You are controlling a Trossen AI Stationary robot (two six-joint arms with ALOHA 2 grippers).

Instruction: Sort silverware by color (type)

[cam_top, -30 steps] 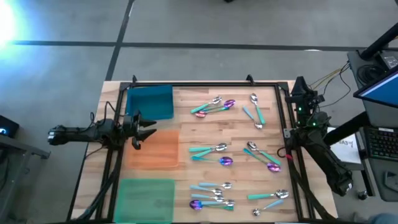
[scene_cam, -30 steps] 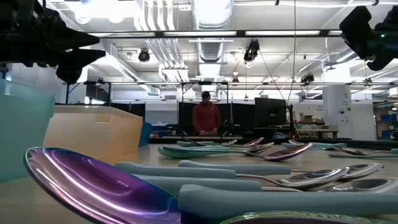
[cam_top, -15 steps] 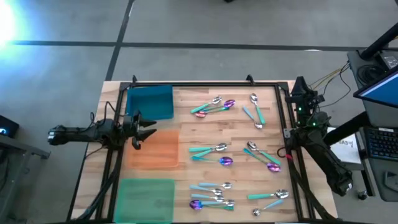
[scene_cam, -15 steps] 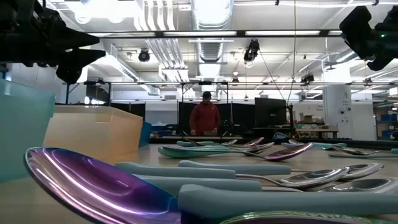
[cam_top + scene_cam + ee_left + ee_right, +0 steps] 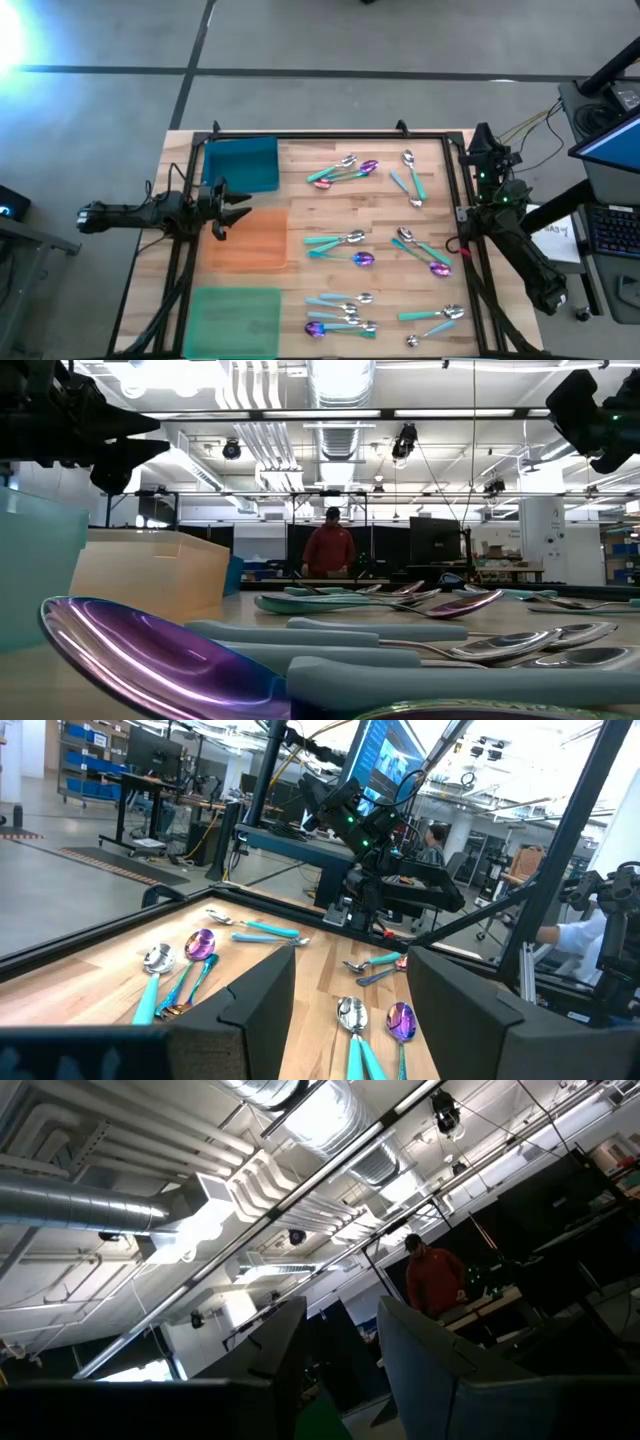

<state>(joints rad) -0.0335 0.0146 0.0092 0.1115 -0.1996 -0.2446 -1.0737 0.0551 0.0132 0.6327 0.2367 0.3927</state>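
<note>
The wooden plank worktop (image 5: 300, 205) has a thin black frame around it. Three open bins lie along its left edge: a green rectangular bin (image 5: 236, 318) at the near corner, an orange rectangular bin (image 5: 250, 238) in the middle, and a blue rectangular bin (image 5: 241, 164) at the far corner.

The silverware (image 5: 343, 240), small spoons with shiny silver or iridescent purple heads and teal or pale-blue handles, lies in loose groups over the middle and right part, none in the bins. In the low view the nearest purple spoon head is cut off.

The left gripper (image 5: 240, 208) hangs above the orange bin's far edge, fingers spread and empty. The right gripper (image 5: 481, 140) stands at the right edge near the far corner, pointing up; its fingers (image 5: 260, 1350) stand apart, holding nothing.

Far behind, a person in a red top (image 5: 329, 550) stands.
</note>
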